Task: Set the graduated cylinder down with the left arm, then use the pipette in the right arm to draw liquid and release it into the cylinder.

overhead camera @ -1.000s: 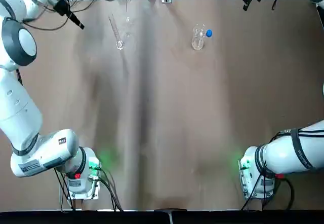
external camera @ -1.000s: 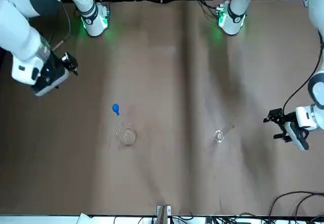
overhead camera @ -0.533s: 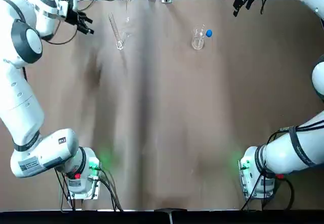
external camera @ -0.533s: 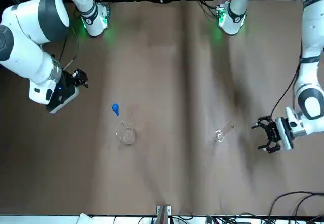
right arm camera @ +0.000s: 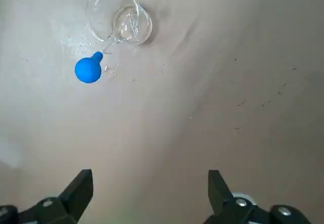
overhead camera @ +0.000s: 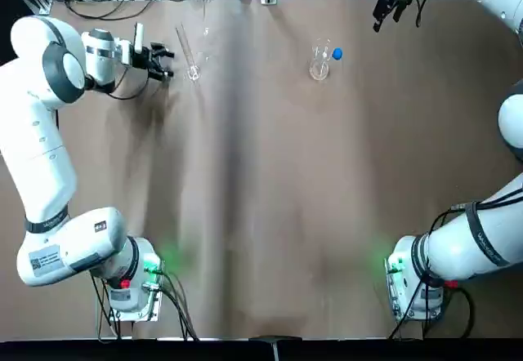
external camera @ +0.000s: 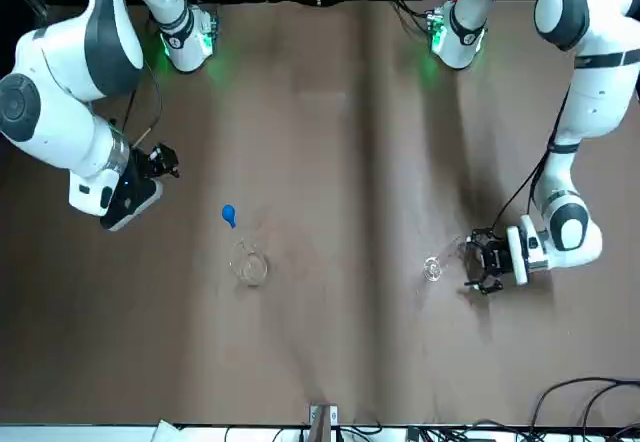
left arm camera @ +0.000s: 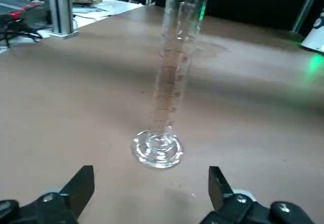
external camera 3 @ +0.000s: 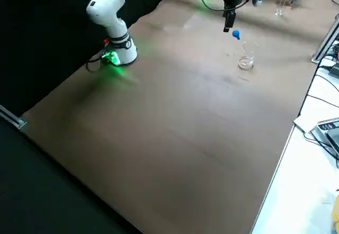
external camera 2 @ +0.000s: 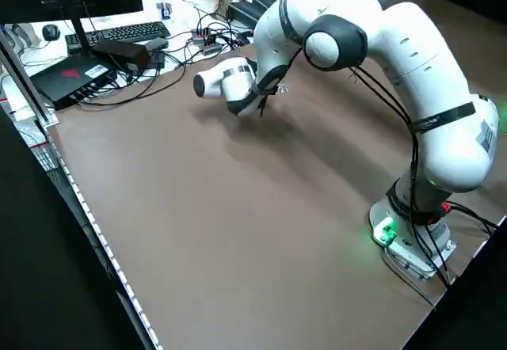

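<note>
Brown table point(overhead camera: 270, 214), 2 robot arms; step 1, placing the cylinder, seems in hand.
The left arm point(overhead camera: 42, 165) reaches to the far left, its gripper point(left arm camera: 152, 191) released and empty, beside the upright graduated cylinder point(left arm camera: 167, 92), which stands on the table. The right arm point(overhead camera: 490, 234) waits at the far right, its gripper point(right arm camera: 151, 193) also spread and empty. Between them stands a clear beaker point(overhead camera: 319, 67), the pipette's blue bulb point(right arm camera: 88, 70) jutting past its rim. Next, the left claw likely needs to straddle the slim tube and close gently, without tipping it.
</note>
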Tool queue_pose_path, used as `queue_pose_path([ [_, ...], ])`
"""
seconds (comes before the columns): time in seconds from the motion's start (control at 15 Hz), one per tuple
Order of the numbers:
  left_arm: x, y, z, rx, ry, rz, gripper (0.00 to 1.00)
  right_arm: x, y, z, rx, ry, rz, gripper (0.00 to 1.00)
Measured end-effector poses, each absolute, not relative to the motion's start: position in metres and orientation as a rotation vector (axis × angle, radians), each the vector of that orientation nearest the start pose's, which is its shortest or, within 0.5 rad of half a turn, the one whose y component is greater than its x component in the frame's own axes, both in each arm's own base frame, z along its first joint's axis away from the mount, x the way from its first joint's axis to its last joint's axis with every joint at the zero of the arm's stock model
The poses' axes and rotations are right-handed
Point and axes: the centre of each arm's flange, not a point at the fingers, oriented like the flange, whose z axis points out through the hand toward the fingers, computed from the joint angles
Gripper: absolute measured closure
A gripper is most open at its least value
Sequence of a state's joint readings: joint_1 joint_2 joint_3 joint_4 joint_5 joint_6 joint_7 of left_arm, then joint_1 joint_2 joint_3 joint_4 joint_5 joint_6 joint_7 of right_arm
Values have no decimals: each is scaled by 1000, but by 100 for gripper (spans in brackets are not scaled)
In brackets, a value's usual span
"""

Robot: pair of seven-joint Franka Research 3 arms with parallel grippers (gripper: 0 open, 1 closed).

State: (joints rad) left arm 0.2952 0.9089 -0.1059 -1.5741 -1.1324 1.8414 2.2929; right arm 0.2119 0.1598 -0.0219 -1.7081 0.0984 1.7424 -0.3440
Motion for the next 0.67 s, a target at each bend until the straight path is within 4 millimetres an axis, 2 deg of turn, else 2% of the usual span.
queue_pose_path([
  [0.2, 645, 42, 92, 1558, -1374, 966, 1, 585, 122, 479, -2936, -767, 184, 0],
  [0.47, 652, 23, 98, 1456, -1450, 1101, 1, 586, 124, 475, -2932, -767, 197, 0],
  [0.6, 655, 13, 101, 1435, -1448, 1146, 1, 587, 130, 463, -2925, -774, 225, 0],
  [0.67, 656, 5, 102, 1410, -1463, 1173, 1, 590, 140, 449, -2929, -760, 232, 1],
])
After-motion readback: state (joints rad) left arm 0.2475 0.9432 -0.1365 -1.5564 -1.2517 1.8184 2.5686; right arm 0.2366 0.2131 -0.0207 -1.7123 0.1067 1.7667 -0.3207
